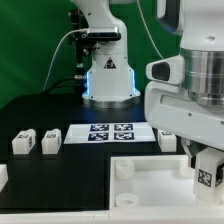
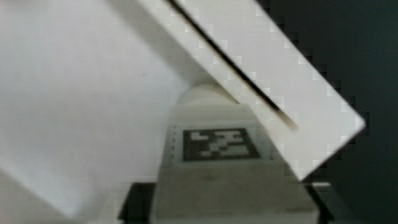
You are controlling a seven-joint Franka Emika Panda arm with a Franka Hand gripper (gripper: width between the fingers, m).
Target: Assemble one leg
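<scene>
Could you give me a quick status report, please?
Pincer shut on the leg. Leg held at the white tray, seating unclear. Nothing seen in the way.

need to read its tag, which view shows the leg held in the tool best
The wrist view: the leg fills the middle of the picture, with its tag facing the camera and clear enough to make out. The exterior view shows the same leg only small, near the exterior view's right edge, its tag a clear black-and-white pattern.
</scene>
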